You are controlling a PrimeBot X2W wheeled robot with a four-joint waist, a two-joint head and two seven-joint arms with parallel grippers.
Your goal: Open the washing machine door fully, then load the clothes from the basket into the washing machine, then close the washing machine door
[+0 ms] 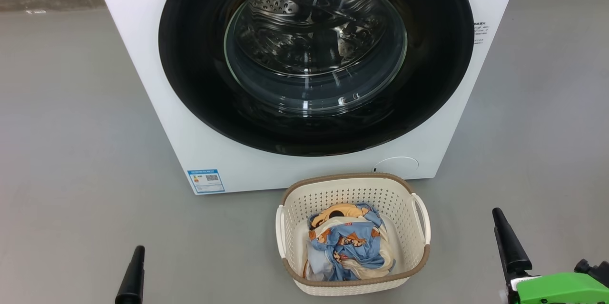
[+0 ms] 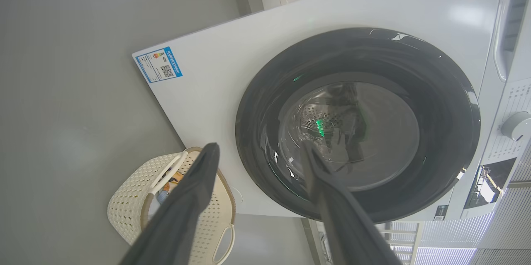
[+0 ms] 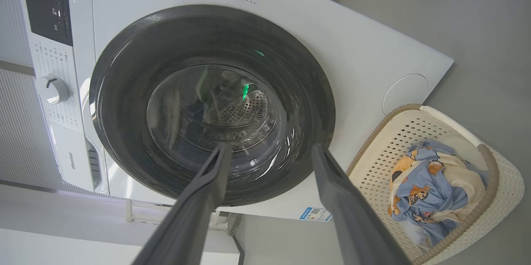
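Washing machine [image 1: 142, 80], a big white boxy front-loader, stands on the smooth grey floor [image 1: 71, 128] straight ahead of both grippers. Its large round glossy black door [image 1: 200, 80] sits shut and flush against the white front, and the perforated steel drum [image 1: 304, 23] shows through the bulging clear glass window at its centre.

Between the two grippers and a little ahead of them, the small cream-white perforated plastic basket [image 1: 352, 185] with a brown rim band and white side handles rests on the floor just before the machine's base, below the door. Inside it lie the clothes [image 1: 347, 242], a bundle of light-blue fabric with orange-brown cartoon prints mixed with cream-white cloth.

The left gripper [image 2: 259, 149] is low and well apart from the basket on its left, its two long dark fingers spread wide and empty, aimed at the door. The right gripper [image 3: 270, 149] is likewise wide and empty, with the basket off to its inner side. A small blue label [image 1: 205, 181] marks the machine's lower corner, ahead of the left gripper.
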